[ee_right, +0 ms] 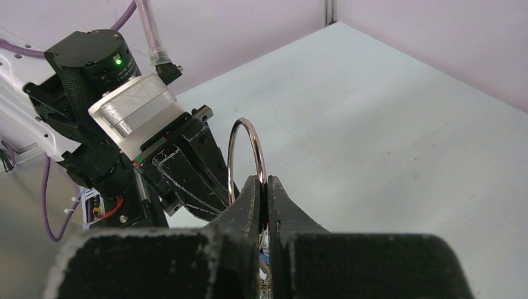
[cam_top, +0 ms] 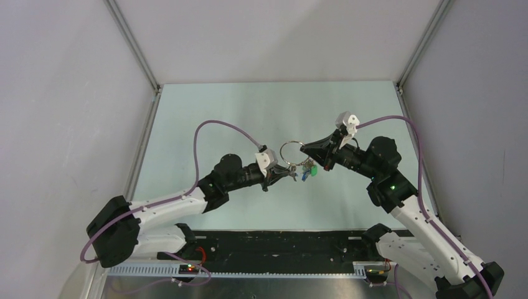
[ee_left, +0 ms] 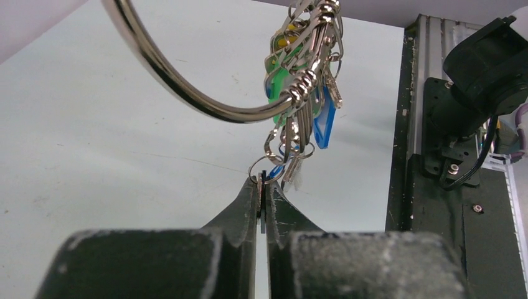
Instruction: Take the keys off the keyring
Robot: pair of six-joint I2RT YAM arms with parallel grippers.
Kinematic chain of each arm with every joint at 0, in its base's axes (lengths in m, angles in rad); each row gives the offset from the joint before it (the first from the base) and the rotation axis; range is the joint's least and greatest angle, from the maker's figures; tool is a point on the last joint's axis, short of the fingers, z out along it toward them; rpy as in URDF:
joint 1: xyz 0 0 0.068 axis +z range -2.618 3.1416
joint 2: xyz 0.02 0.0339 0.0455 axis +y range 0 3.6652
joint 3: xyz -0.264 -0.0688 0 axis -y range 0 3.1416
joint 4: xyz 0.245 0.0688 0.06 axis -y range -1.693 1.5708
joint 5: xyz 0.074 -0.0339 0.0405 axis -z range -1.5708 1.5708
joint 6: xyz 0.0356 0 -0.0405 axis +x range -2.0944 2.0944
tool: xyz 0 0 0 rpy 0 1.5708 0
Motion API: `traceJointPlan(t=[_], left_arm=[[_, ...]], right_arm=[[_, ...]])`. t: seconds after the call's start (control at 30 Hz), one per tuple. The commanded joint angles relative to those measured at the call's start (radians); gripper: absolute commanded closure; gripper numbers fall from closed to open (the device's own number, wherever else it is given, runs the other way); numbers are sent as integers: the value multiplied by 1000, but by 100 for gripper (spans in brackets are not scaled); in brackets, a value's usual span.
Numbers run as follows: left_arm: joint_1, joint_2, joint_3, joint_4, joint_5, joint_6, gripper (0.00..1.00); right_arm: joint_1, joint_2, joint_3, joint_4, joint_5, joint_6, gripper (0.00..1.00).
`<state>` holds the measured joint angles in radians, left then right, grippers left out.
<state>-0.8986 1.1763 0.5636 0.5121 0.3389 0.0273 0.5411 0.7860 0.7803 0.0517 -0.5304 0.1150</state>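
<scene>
The keyring [cam_top: 291,151], a round silver wire ring, hangs in the air above the table between the two arms. My right gripper [cam_top: 306,149] is shut on its wire; in the right wrist view the keyring [ee_right: 259,149] rises upright out of the right gripper [ee_right: 266,184]. The keys [cam_top: 306,169], with green, blue and yellow heads, dangle in a bunch below the ring. In the left wrist view the keys [ee_left: 303,93] hang from the keyring [ee_left: 187,94], and my left gripper [ee_left: 263,184] is shut on a thin dark key and its small split ring at the bottom of the bunch.
The pale green table [cam_top: 249,112] is walled by white panels on three sides. A black rail [cam_top: 280,243] runs along the near edge between the arm bases. The left arm's wrist [ee_right: 155,131] sits close in front of the right gripper.
</scene>
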Motion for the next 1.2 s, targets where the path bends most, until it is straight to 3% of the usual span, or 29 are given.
traceJointPlan(t=[0.0, 0.2, 0.5, 0.57, 0.67, 0.73, 0.87, 1.0, 1.17], left_arm=[[-6, -29, -6, 28, -19, 25, 99], [-7, -51, 12, -20, -97, -4, 100], [-5, -141, 115, -360, -189, -33, 100], [-6, -143, 156, -452, -193, -56, 100], [-6, -111, 230, -636, -165, -87, 100], [-5, -83, 289, -732, -131, -90, 100], [-4, -72, 364, -855, -73, -82, 100], [-3, -67, 450, -967, -28, -55, 100], [-1, -29, 536, -1082, -28, -29, 100]], right_arm=[[6, -21, 56, 36, 12, -3, 100], [6, -20, 55, 16, 29, -15, 100], [8, 51, 9, -25, 125, -36, 100], [8, 77, -2, -22, 141, -31, 95], [8, 115, -16, -22, 166, -27, 75], [8, 124, -35, -10, 167, -32, 69], [8, 116, -84, 39, 101, -64, 67], [11, 107, -140, 100, -59, -124, 66], [67, 108, -185, 184, -195, -213, 60]])
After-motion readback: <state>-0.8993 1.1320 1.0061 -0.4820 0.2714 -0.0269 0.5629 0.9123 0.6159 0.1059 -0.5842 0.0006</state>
